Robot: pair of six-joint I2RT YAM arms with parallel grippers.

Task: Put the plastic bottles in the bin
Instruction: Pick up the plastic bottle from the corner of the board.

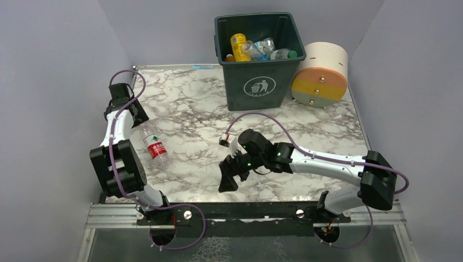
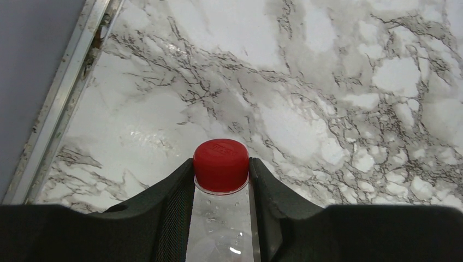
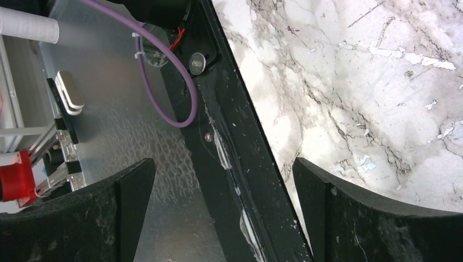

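My left gripper is at the table's left side. In the left wrist view it is shut on the neck of a clear plastic bottle with a red cap, held above the marble. That bottle is visible in the top view. The same clear bottle, with a red label, is held next to the left arm. The dark green bin stands at the back and holds a yellow-orange bottle and several clear ones. My right gripper is open and empty over the table's near edge.
A cream-and-orange cylinder lies to the right of the bin. A black rail runs along the near table edge below the right gripper. Grey walls close in the left, back and right sides.
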